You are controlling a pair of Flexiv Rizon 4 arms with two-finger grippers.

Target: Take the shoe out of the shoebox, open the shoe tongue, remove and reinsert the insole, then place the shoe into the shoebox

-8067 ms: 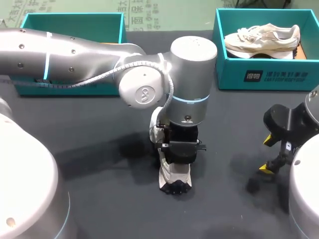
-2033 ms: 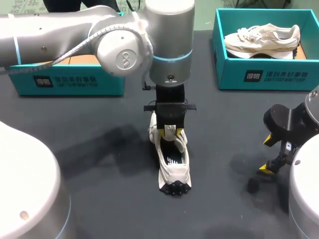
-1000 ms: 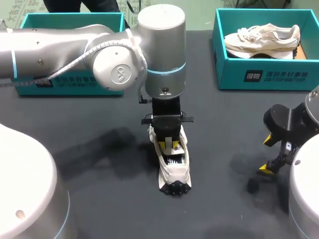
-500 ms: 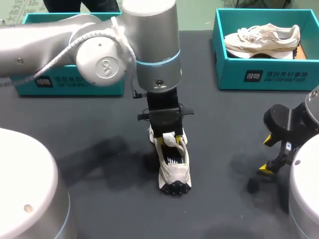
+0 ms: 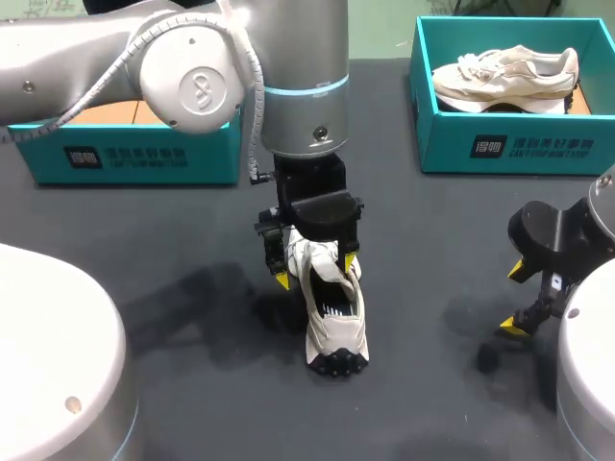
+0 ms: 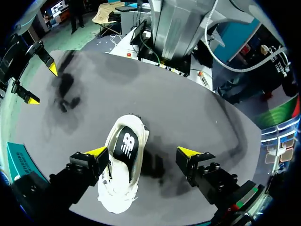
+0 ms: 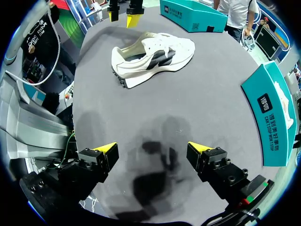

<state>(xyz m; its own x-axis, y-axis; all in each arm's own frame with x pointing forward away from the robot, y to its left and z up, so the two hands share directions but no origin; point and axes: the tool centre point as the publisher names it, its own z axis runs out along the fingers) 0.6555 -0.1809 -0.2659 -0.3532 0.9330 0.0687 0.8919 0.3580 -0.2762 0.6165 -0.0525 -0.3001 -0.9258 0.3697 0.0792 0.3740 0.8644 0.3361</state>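
While your left gripper (image 5: pixel 315 271) hangs spread over the shoe (image 5: pixel 334 322), perhaps touching it, your right gripper (image 7: pixel 153 147) hovers spread well aside; left box (image 5: pixel 135 158) and right box (image 5: pixel 509 146) line the far edge.

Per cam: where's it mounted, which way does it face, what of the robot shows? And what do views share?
Head view: fixed above and behind, looking down on the table; shows left hand at the shoe, right hand at right.
Left wrist view: on the left wrist, looking down along its open fingers; shoe beside one finger.
Right wrist view: on the right wrist, facing bare table between its open fingers, shoe ahead.
Shared: the shoe shows in all three; each wrist view catches the other hand.
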